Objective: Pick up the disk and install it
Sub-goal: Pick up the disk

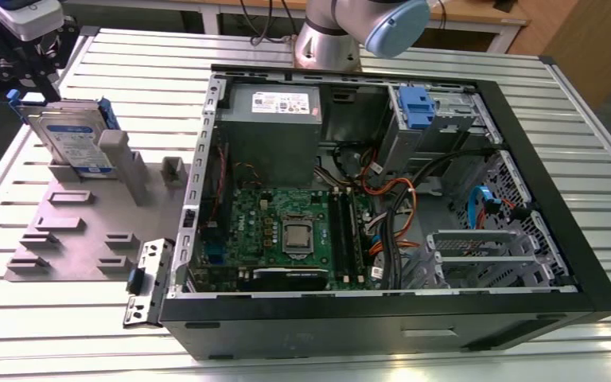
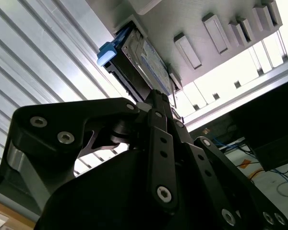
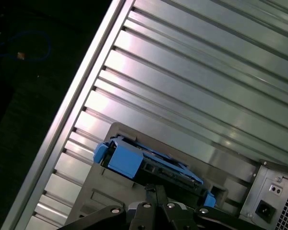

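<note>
The disk (image 1: 72, 142) stands on edge in the grey stand (image 1: 83, 231) beside the open case (image 1: 391, 314). The gripper (image 1: 38, 89) is at its top edge; I can't tell whether it grips. Bare table (image 1: 136, 48) lies beyond.

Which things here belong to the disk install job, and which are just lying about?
Job: silver-grey disk in blue carrier, black gripper above it, open black computer case.
Lying about: lone blue plastic bracket inside case.
</note>
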Available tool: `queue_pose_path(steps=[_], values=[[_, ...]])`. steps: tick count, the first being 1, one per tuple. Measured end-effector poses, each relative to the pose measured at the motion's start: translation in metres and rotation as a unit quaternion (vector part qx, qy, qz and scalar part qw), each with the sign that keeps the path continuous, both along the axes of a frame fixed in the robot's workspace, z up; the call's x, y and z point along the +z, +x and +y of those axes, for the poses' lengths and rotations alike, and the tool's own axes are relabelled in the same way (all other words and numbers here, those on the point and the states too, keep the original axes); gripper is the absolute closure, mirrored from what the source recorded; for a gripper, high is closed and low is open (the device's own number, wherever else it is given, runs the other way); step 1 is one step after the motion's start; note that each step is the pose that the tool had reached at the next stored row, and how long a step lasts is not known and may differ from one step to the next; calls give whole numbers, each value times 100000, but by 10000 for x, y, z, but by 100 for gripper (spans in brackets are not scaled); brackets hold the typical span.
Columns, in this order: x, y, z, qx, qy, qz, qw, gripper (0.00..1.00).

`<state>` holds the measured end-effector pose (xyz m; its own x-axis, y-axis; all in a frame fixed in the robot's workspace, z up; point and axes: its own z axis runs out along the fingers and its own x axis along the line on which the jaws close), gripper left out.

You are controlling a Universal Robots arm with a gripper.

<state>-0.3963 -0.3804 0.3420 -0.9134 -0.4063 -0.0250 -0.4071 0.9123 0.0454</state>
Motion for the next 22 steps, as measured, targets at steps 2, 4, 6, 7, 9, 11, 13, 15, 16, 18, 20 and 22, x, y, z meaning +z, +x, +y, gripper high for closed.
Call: queue_pose_path(steps=[2, 4, 6, 7, 9, 11, 13, 15, 16, 18, 20, 22], values=[[0, 0, 0, 81, 1, -1, 100000, 89], [0, 0, 0, 170, -1, 0, 100000, 89], [0, 0, 0, 254, 1, -3, 100000, 89], [0, 0, 0, 293, -1, 0, 100000, 89], [0, 0, 0, 379, 0, -2, 99999, 89], [0, 0, 0, 466, 0, -2, 99999, 89], [0, 0, 0, 516, 0, -3, 99999, 89], [0, 0, 0, 705, 0, 0, 99998, 89], [0, 0, 0, 957, -2, -1, 99995, 89], [-1, 0, 0, 1813, 1, -4, 99984, 89], [-3, 0, 0, 3075, -1, -1, 99953, 89], [-5, 0, 0, 4771, -1, 3, 99886, 89]])
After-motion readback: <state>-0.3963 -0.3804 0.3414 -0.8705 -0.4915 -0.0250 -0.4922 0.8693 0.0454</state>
